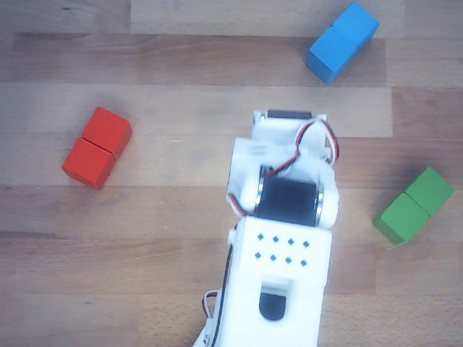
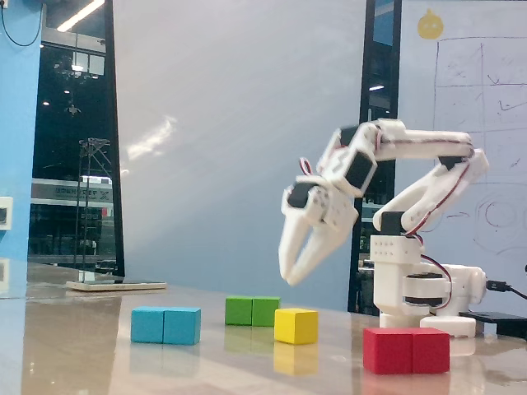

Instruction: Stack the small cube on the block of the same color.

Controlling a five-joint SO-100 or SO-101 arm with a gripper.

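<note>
The small yellow cube (image 2: 296,326) sits on the table in the fixed view, between the green block (image 2: 253,311) and the red block (image 2: 407,350). My gripper (image 2: 291,278) hangs above it, pointing down, a little to its left and clear of it, slightly blurred. Its jaws are shut and hold nothing. In the other view my white arm (image 1: 282,224) covers the middle of the table, hiding both the cube and the gripper's fingers.
The blue block (image 2: 165,325) lies left of the cube in the fixed view. In the other view the red block (image 1: 97,147) is at the left, the blue block (image 1: 342,41) at the top right and the green block (image 1: 414,205) at the right. The arm's base (image 2: 420,284) stands behind the red block.
</note>
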